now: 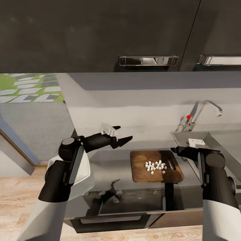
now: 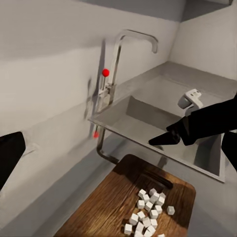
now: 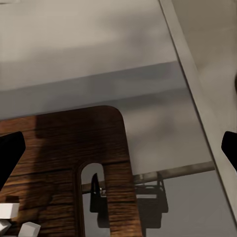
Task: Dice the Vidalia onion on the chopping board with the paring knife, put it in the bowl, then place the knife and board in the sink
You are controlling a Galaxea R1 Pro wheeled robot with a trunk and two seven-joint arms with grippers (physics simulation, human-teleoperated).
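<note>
1. Your dicing looks done; the white onion cubes [image 1: 155, 166] lie on the chopping board [image 1: 140, 172], near the slot end; the bowl [image 1: 82, 172] sits left (half hidden by your left arm); knife not visible.
2. Your left gripper [image 1: 122, 134] hovers left of the board, jaws wide, empty; your right gripper [image 1: 174, 149] hangs at the board's far right corner beside the sink [image 1: 214, 139], fingers spread in its wrist view.

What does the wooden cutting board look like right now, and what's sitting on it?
The chopping board is a dark brown wooden rectangle with rounded corners and visible grain. A slot handle is cut through the end nearest the sink. It lies flat on the glossy grey countertop, its slot end beside the sink. A small heap of white onion cubes rests on it, near the slot. Nothing else touches it.
</note>
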